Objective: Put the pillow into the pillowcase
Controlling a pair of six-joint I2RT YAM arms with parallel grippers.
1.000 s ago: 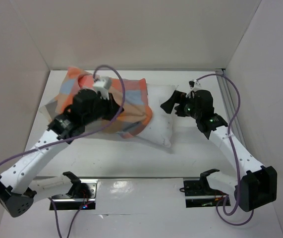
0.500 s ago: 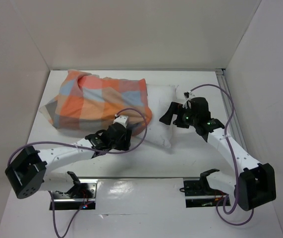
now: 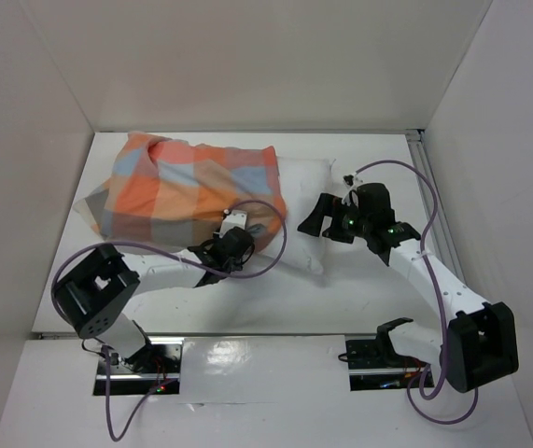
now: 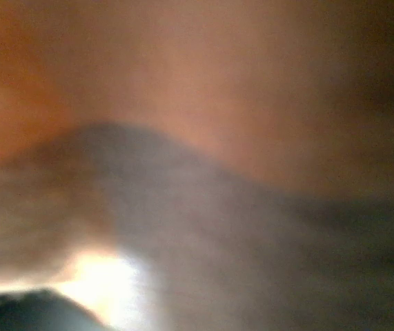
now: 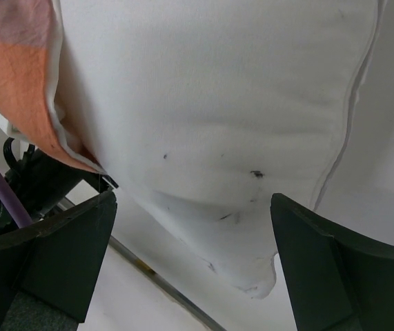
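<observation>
The left gripper [image 3: 238, 245] has been drawn in against the near edge of the pillowcase [image 3: 191, 187], its jaws lost in blurred cloth, their state untellable. The pillow [image 3: 308, 201] protrudes from the pillowcase's right, faced by the wide-spread right gripper [image 3: 315, 214]

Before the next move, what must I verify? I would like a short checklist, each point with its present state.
1. Pillow fully inside the pillowcase: not ok, its right end sticks out.
2. Right gripper open: ok.
3. Right gripper faces the bare pillow end: ok.
4. Left gripper holds the pillowcase edge: cannot tell, its wrist view is blurred by cloth.
</observation>
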